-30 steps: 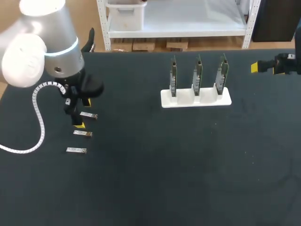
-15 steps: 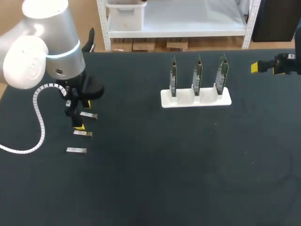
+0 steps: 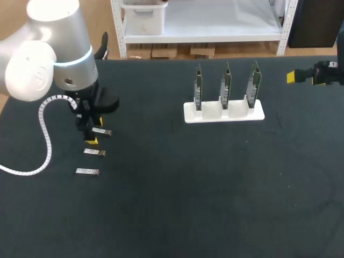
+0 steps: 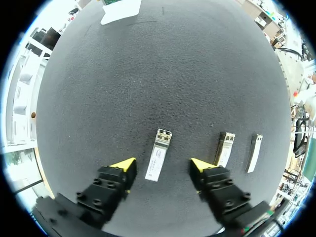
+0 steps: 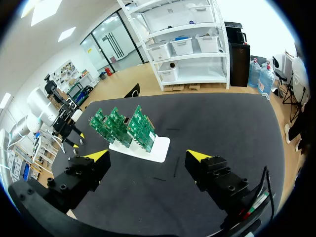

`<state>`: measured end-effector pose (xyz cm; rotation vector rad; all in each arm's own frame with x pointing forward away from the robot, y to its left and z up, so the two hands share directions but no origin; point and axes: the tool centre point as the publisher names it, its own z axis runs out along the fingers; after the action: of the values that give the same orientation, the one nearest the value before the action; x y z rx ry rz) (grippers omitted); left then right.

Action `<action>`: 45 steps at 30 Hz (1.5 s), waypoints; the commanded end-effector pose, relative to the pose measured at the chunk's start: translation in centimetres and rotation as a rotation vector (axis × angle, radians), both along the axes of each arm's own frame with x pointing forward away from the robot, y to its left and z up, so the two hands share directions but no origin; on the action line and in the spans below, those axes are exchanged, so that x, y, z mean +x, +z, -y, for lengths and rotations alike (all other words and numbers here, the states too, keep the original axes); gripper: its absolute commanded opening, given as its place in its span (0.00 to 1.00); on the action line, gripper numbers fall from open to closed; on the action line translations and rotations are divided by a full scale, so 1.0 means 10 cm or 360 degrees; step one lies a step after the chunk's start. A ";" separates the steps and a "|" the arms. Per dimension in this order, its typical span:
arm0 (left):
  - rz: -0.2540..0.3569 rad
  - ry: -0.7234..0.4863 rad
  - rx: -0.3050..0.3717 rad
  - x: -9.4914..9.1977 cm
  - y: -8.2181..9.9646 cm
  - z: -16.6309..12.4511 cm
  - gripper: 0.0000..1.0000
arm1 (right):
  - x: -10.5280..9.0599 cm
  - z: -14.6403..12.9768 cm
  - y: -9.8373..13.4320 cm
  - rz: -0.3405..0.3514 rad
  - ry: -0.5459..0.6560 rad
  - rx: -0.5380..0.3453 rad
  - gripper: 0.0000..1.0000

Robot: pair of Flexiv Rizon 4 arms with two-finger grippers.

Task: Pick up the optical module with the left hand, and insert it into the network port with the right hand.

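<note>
Three boards (image 3: pixel 226 85) stand side by side in the stand (image 3: pixel 224 111) on the counter (image 3: pixel 177 215). Well left of the stand lie the rear module (image 3: pixel 101 131), middle module (image 3: pixel 94 152) and front module (image 3: pixel 87 172). The left jaws straddle the rear module.

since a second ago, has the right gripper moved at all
No. In the head view the right gripper keeps the same spot and the same gap from the white stand, which has not shifted either.

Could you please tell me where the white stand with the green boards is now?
In the head view, the white stand sits on the far half of the table, right of the middle, far from the three modules at the left.
</note>
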<state>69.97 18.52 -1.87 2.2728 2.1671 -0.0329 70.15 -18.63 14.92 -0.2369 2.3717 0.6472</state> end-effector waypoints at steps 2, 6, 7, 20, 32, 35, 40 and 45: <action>-0.0008 -0.0005 0.0002 0.03 -0.01 0.00 0.00 | -0.01 -0.01 0.01 0.0000 -0.0010 -0.0010 1.00; -0.0006 -0.0006 0.0003 0.03 0.00 0.00 0.00 | -0.01 -0.01 0.01 0.0000 -0.0010 -0.0010 1.00; -0.0004 -0.0007 0.0003 0.03 0.00 -0.01 0.00 | -0.01 -0.01 0.01 0.0000 -0.0010 -0.0010 1.00; 0.0166 0.0081 -0.0204 0.29 0.50 0.07 0.00 | -0.01 -0.01 0.01 0.0000 -0.0010 -0.0010 1.00; 0.0152 0.0251 -0.1217 0.76 1.82 0.78 0.00 | -0.01 -0.01 0.01 0.0000 -0.0010 -0.0010 1.00; 0.0098 0.0257 -0.1409 0.79 2.00 0.85 0.00 | -0.01 -0.01 0.01 0.0000 -0.0010 -0.0010 1.00; 0.0093 0.0260 -0.1445 0.79 2.04 0.85 0.00 | -0.01 -0.01 0.01 0.0000 -0.0010 -0.0010 1.00; 0.0093 0.0260 -0.1445 0.79 2.04 0.85 0.00 | -0.01 -0.01 0.01 0.0000 -0.0010 -0.0010 1.00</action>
<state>77.98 9.49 19.25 1.6274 1.8447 -0.6695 70.15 -18.63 14.92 -0.2369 2.3717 0.6472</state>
